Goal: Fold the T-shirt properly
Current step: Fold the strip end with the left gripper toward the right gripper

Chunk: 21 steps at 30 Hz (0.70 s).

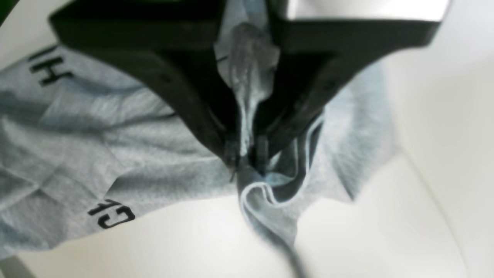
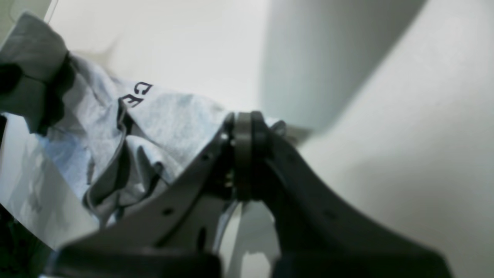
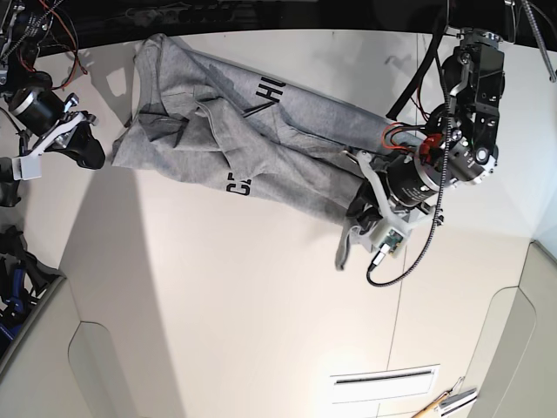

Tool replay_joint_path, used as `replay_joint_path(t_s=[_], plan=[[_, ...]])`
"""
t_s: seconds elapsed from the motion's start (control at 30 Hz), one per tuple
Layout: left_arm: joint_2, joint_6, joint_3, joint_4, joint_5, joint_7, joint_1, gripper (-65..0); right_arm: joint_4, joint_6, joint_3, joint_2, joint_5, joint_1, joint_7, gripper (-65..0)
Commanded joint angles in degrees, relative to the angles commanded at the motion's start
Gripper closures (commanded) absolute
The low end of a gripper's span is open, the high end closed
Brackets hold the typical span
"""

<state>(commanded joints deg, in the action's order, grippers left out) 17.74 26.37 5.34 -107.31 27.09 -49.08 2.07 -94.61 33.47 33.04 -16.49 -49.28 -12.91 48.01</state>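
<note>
T-shirt (image 3: 261, 157) lying across table (image 3: 218, 296), held by left gripper (image 3: 359, 209) only

One T-shirt (image 3: 261, 148), two grippers — left gripper (image 1: 247, 156), right gripper (image 2: 243, 127) — one table (image 3: 218, 305)

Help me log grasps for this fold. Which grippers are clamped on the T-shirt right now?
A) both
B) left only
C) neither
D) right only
B: the left gripper is shut on a bunched fold of the T-shirt, and the right gripper is not holding it.
</note>
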Motion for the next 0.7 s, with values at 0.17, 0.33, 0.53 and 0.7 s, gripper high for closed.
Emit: replay_joint_path(t_s=[0.17,0.33,0.53,0.7], plan=[[-1.84,3.37,0.0,4.74,1.75,-0.09,0.31,-20.8,0.0,-0.02,0.0,0.0,0.02,0.0,0.02,0.0],[-1.86,9.86,0.0,5.01,8.26,-0.9,3.63,-21.5,0.0,-0.04,0.0,0.0,0.2,0.02,-0.02,-5.0],[-1.84,10.34,0.0,5.01,14.1,-2.54,4.79,-21.6,0.0,-0.04,0.02,0.0,0.22,0.0,0.02,-9.3],[-1.66,10.32,-0.22,4.79,14.23,-3.87,4.76,-21.6,0.0,-0.07,1.42,0.0,0.17,0.02,0.2,-20.0]])
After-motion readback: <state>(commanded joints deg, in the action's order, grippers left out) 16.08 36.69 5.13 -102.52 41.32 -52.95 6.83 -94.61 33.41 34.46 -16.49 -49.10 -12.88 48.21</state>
